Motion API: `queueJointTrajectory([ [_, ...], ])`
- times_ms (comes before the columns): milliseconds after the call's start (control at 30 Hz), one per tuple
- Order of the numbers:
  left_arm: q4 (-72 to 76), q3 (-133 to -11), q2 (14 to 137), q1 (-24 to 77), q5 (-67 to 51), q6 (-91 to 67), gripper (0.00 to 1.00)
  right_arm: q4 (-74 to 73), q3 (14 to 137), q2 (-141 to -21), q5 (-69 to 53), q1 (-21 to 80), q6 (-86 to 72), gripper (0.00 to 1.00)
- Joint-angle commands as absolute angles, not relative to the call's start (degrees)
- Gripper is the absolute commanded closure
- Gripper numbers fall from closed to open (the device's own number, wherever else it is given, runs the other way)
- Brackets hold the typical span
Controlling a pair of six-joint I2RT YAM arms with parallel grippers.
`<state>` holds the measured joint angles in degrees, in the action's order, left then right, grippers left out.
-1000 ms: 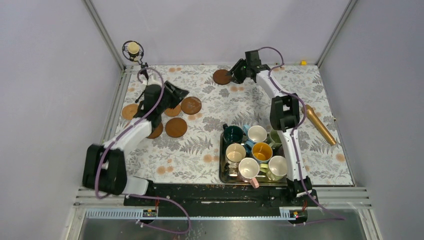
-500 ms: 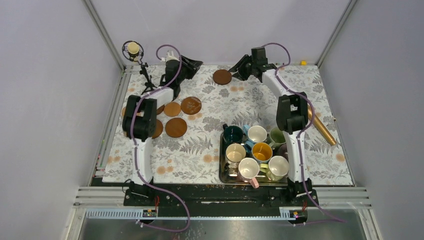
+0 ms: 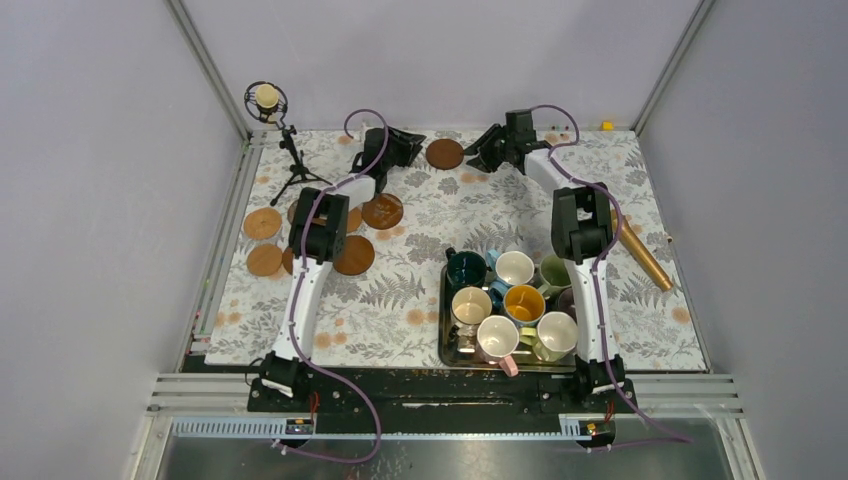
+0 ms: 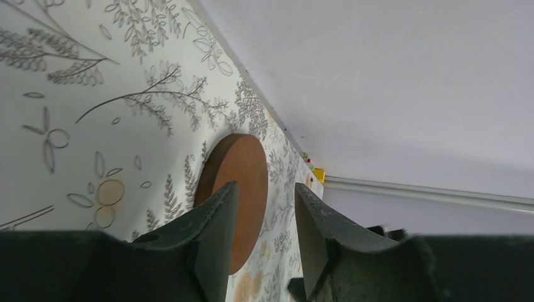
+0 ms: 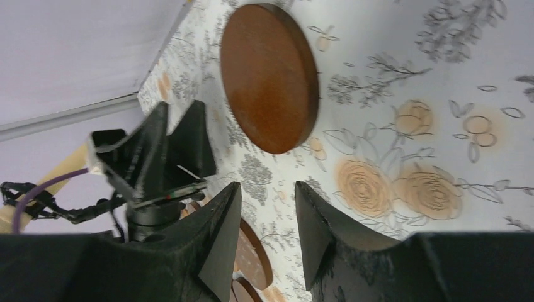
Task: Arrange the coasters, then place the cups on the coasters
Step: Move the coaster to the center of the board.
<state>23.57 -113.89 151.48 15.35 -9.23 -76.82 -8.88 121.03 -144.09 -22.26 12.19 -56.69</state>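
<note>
One brown coaster point(image 3: 444, 153) lies at the far middle of the table, with my left gripper point(image 3: 408, 146) just left of it and my right gripper point(image 3: 489, 152) just right of it. Both are open and hold nothing. In the left wrist view the coaster point(image 4: 242, 182) lies just ahead of my left gripper point(image 4: 264, 195), partly behind one finger. The right wrist view shows it point(image 5: 269, 75) beyond my right gripper point(image 5: 266, 189). Several more coasters point(image 3: 262, 222) point(image 3: 382, 211) point(image 3: 352, 255) lie at the left. The cups point(image 3: 515, 267) point(image 3: 466, 268) point(image 3: 523, 302) stand packed on the steel tray point(image 3: 442, 340).
A small microphone stand point(image 3: 290, 150) stands at the far left corner. A long golden cylinder point(image 3: 640, 250) lies by the right edge, next to the right arm. A small yellow block point(image 3: 606, 126) sits at the back rail. Walls close the table on three sides.
My left arm has swung from the coasters at the left out to the far middle, beside the lone coaster. The right gripper has barely moved, still just right of that coaster.
</note>
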Motion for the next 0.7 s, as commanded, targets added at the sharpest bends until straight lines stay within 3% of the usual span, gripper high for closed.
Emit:
queueJointTrajectory([
  [0, 18.8, -121.6, 152.5, 16.0, -5.7, -77.6, 0.60, -5.5, 117.6, -139.4, -22.6, 11.2, -57.8, 0.55],
  [667, 9.7, -125.3, 157.7, 18.3, -3.7, -82.6, 0.66, -0.6, 111.9, -135.5, -25.0, 8.6, -57.0, 0.56],
])
